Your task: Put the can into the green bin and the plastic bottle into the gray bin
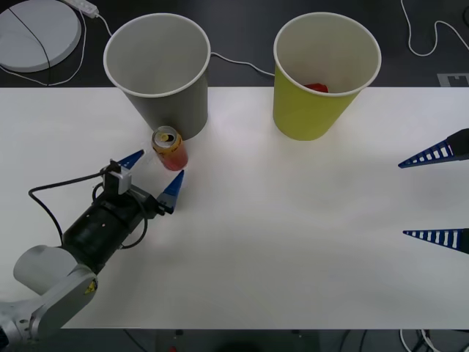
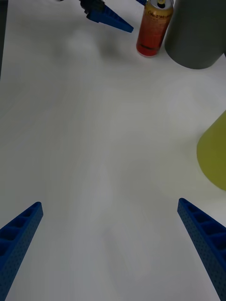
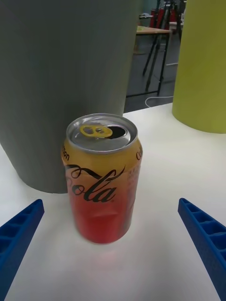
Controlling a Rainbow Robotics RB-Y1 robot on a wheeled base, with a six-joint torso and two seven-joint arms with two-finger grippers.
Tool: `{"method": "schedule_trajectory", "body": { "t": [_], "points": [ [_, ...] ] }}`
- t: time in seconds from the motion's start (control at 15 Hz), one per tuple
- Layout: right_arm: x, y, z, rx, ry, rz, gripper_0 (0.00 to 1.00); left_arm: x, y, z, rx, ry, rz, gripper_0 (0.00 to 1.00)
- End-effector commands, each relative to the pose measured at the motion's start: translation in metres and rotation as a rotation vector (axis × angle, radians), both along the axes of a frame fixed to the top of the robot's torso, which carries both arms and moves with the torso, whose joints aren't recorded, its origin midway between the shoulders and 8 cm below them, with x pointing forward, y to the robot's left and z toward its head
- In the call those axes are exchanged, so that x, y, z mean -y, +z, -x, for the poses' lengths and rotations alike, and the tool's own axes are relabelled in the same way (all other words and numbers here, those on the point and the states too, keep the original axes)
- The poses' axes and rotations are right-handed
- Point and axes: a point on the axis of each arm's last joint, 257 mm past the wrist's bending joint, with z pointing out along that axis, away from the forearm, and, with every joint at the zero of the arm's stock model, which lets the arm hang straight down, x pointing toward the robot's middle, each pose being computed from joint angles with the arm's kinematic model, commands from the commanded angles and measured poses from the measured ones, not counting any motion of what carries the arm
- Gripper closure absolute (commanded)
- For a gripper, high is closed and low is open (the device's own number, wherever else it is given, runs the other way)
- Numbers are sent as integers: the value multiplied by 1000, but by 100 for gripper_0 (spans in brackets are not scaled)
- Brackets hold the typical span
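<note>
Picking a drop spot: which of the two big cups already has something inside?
The yellow-green cup: a red object lies inside it. The gray cup looks empty.

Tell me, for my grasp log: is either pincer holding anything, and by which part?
Nothing held. Left pincer is open just short of the can, not touching; right pincer open.

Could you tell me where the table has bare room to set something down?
The wide stretch between the left gripper and the right gripper, in front of the green bin, is bare. It is crowded where the can stands against the gray bin.
</note>
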Motion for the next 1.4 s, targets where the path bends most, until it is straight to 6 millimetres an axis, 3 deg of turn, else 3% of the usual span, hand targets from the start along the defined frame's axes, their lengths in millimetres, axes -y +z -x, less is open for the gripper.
{"method": "schedule_trajectory", "body": {
  "t": [0.07,0.93,1.33,1.4],
  "points": [
    [0,0,0,0,0,0,0,6,-2,-8,-1,-2,-3,0],
    [0,0,0,0,0,0,0,25,-2,-49,16,23,-8,0],
    [0,0,0,0,0,0,0,24,-2,-61,19,38,-19,0],
    [0,0,0,0,0,0,0,25,-2,-61,20,36,-22,7]
  ]
}}
